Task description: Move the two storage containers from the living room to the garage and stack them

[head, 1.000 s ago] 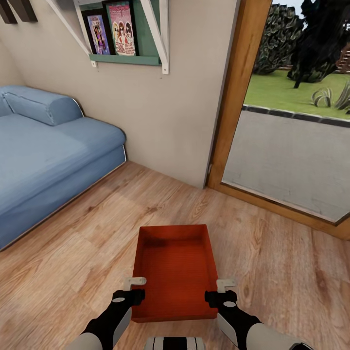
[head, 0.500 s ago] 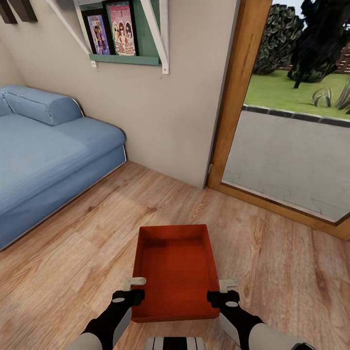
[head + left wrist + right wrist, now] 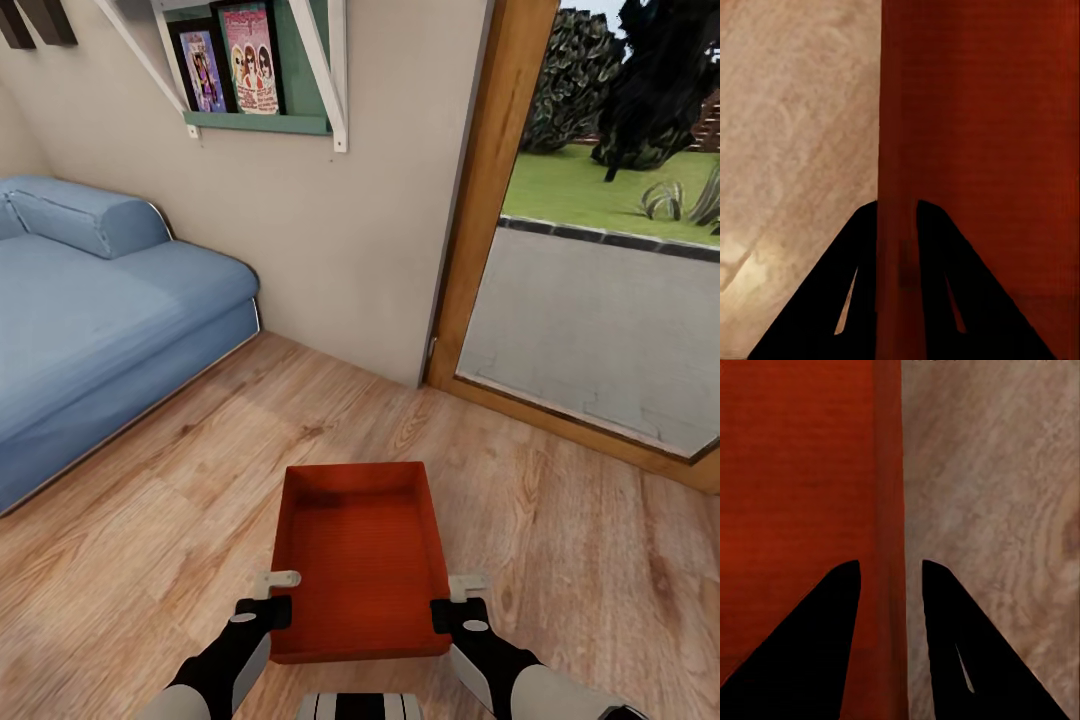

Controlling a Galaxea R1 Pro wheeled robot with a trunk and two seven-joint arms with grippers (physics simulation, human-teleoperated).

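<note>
**Orange-red bin on the living-room planks, a gripper at each long wall**

An orange-red rectangular lidless plastic bin [image 3: 360,560] sits on the light wood-plank floor [image 3: 150,520] of the living room, directly in front of the robot, its long sides running away from the camera. It holds nothing.

The left gripper [image 3: 268,598] is at the bin's left wall near the close corner. In the left wrist view its jaws straddle the rim of that wall [image 3: 898,247], one dark finger [image 3: 840,300] outside over the planks, the other inside over the bin bottom; the gap is narrow, with both fingers right against the wall. The right gripper [image 3: 457,600] mirrors it on the right wall. There the jaws also straddle the wall [image 3: 891,585], but stand wider, with a strip of floor showing between the wall and the outer finger [image 3: 975,660].

Around the bin: a blue upholstered sofa [image 3: 100,310] stands to the left, well apart. Ahead is a beige wall [image 3: 330,220] carrying a green shelf with white brackets [image 3: 265,110] and framed pictures. To the right, a wood-framed glass door [image 3: 480,200] looks onto pavement, grass and dark bushes. The floor between the bin and door frame is bare.
</note>
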